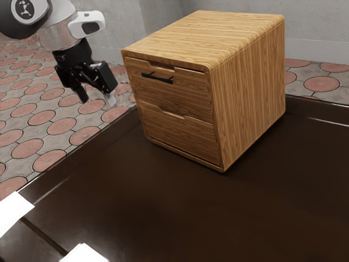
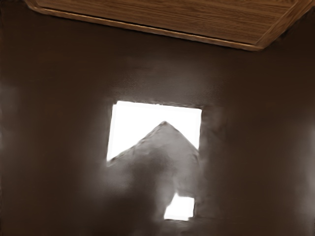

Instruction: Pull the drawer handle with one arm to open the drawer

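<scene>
The arm (image 1: 32, 16) is cut off by the exterior view's upper left corner, base and most joints out of sight. The cabinet (image 1: 240, 82) hides its own back and far side, and the drawer (image 1: 180, 95) front hides what lies inside. White patches (image 1: 11, 210) at the lower left are cut by the edge; what they are is unclear. In the wrist view the cabinet runs off the edge, and a blurred bright patch (image 2: 133, 123) on the table (image 2: 49, 123) holds a dark shape (image 2: 165, 147) I cannot identify.

One wooden cabinet (image 1: 245, 82), two drawers (image 1: 177, 98) (image 1: 180, 131), one black handle (image 1: 157, 78), one dark table (image 1: 218, 218).
</scene>
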`<state>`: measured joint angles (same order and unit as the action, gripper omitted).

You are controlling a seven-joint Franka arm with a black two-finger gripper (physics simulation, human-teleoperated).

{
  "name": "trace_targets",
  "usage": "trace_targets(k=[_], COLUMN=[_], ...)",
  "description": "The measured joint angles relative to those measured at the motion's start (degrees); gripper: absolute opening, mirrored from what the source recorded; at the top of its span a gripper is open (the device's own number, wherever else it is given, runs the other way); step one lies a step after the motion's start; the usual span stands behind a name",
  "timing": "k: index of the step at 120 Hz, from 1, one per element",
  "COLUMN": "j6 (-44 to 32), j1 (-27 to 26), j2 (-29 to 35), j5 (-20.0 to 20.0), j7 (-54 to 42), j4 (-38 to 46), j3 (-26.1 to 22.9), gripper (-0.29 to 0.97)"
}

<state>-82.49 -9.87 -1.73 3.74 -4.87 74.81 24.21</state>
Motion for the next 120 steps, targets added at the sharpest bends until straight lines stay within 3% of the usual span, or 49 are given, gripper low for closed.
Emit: trace_targets(k=[10, 14, 22, 29, 41, 52, 58, 92, 110, 120], j6=[1.1, 1.7, 1.8, 0.5, -3.8, -10.5, -14.0, -25.2, -30.2, -31.7], j1=[13.9, 19.9, 35.5, 40.0, 40.1, 25.0, 21.2, 20.7, 20.6, 18.1], j2=[0.0, 1.3, 4.9, 3.1, -3.1, -8.3, -9.3, -12.2, -10.6, -6.0], j5=[0.1, -0.2, -3.3, -4.9, -4.1, -3.3, -3.0, -2.3, -2.0, -2.1], j7=[-1.3, -2.0, -5.6, -11.1, -19.4, -25.8, -28.9, -42.5, -47.9, -51.6], j4=[-0.2, -4.2, -10.4, -11.9, -12.3, -11.7, -10.8, -6.7, -1.8, 0.0], j3=[0.0, -0.6, -5.7, -7.5, -9.5, -10.6, -10.7, -10.7, -10.5, -10.6], gripper=[0.66, 0.66, 0.66, 0.66, 0.66, 0.66, 0.66, 0.66, 0.66, 0.66])
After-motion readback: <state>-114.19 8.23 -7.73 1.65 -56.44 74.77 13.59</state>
